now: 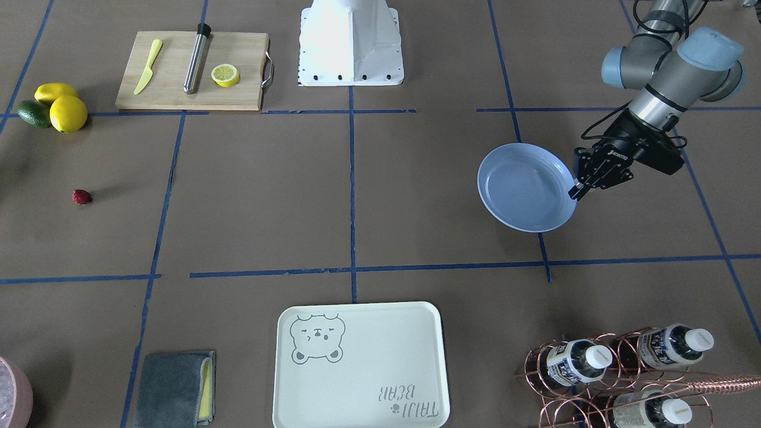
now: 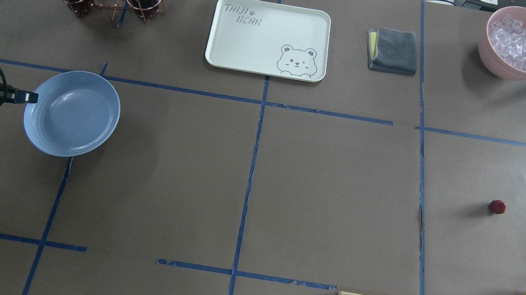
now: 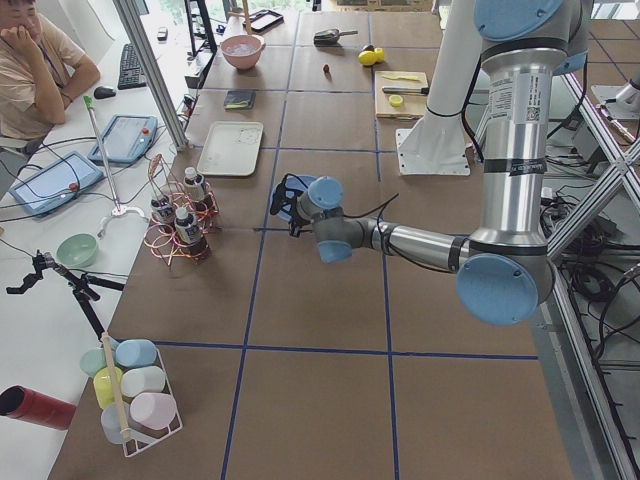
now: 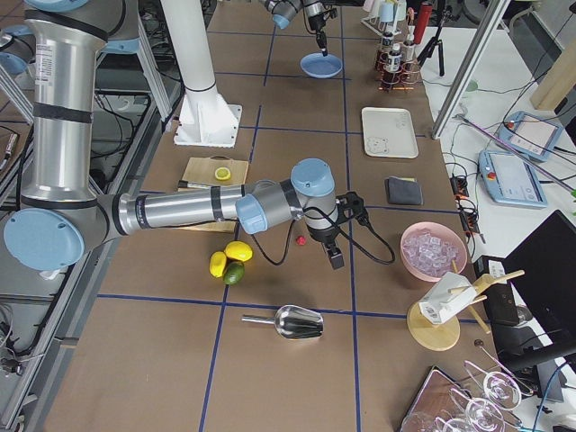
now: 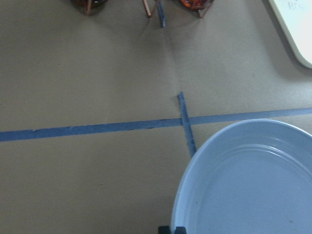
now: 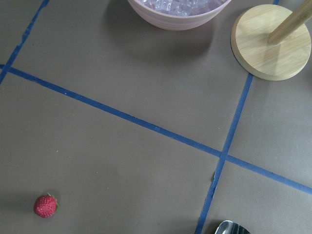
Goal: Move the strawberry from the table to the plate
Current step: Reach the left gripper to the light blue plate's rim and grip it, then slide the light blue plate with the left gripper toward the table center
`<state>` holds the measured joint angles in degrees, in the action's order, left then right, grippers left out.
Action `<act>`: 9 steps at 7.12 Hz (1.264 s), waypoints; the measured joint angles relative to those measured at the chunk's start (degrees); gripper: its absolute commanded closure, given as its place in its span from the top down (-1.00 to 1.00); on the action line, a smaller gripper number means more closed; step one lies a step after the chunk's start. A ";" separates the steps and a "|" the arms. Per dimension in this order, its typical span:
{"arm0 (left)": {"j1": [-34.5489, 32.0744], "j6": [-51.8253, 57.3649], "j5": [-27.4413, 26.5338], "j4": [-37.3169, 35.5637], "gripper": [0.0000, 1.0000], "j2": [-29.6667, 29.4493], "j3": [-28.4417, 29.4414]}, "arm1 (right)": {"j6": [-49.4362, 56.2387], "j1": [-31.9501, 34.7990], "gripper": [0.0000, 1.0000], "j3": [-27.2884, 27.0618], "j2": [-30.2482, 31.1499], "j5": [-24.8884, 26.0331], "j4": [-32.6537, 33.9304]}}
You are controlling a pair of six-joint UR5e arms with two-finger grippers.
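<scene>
The strawberry (image 2: pixel 497 207) lies alone on the table (image 2: pixel 327 205), on the robot's right side, near the lemons (image 1: pixel 68 113) and well apart from the plate (image 2: pixel 73 112). The plate is on the left side, and the left gripper (image 1: pixel 575 191) is at its rim. The two fingers seem pressed together on this rim, though the wrist view shows only their tips. The right gripper (image 4: pixel 335 261) hangs over the table close to the strawberry. It is seen from the side camera, and its fingers are apart.
</scene>
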<state>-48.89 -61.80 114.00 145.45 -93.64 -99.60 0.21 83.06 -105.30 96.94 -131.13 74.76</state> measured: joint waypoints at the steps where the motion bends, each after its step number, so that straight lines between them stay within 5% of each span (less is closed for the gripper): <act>1: 2.13 -2.31 -3.00 -9.82 -1.00 -6.27 -2.67 | 0.05 0.00 1.00 0.01 0.00 0.04 0.02; 4: 15.83 -6.31 -14.95 -21.28 -1.00 -21.30 2.07 | 0.14 0.00 1.00 0.09 0.00 0.23 0.04; 8: 23.45 -6.91 -19.83 -20.13 -1.00 -24.71 6.61 | 0.15 0.00 1.00 0.18 -0.05 0.26 0.04; 9: 23.59 -6.85 -19.92 -20.09 -0.45 -24.62 6.78 | 0.15 0.00 1.00 0.18 -0.10 0.26 0.04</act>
<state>-25.29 -68.64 94.09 125.36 -118.25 -92.82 0.35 83.06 -105.12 96.84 -130.87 74.80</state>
